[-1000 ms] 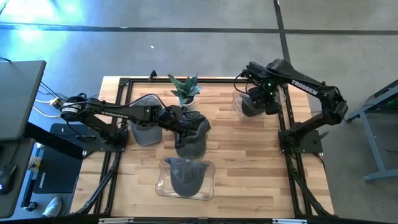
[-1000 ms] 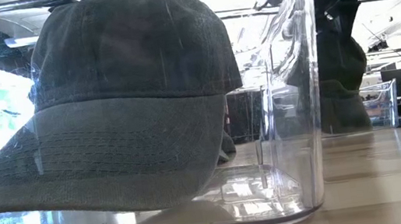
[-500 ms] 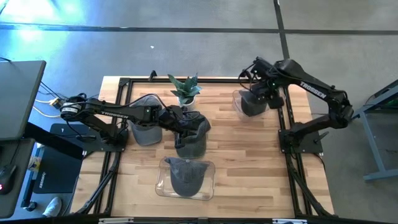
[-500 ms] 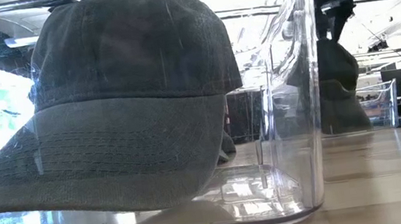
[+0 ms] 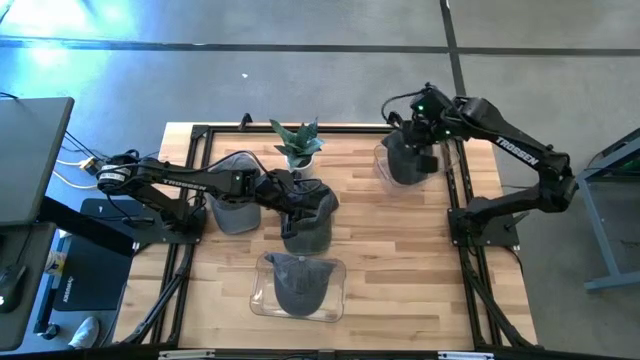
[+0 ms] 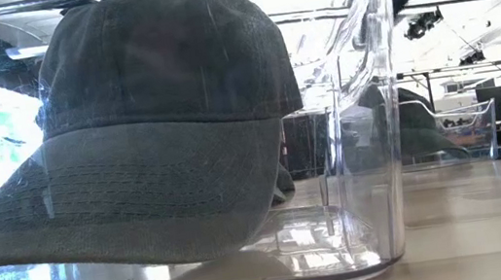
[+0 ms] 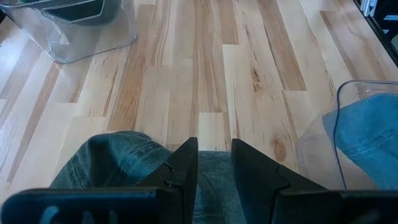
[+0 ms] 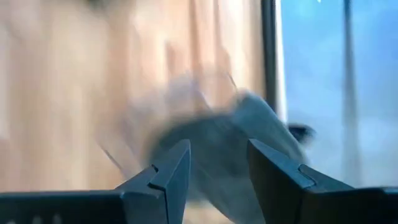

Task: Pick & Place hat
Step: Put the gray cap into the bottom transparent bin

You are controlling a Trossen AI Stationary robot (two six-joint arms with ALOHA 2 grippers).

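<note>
A: Where are the hats on the wooden surface [image 5: 400,250]?
B: I count four. By the plant [image 5: 297,143]: one near, under the left pincer [image 5: 300,205]; one left; one nearest us in a clear bin [image 5: 262,290]; one far right, under the right pincer [image 5: 415,140], fingers apart, holding nothing.

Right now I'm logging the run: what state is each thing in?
left gripper: part open, empty, above hat, mid-table
mid-table hat: lying under the left gripper
front hat: lying in a clear bin
right gripper: open, empty, above the far-right hat
plant: upright
</note>
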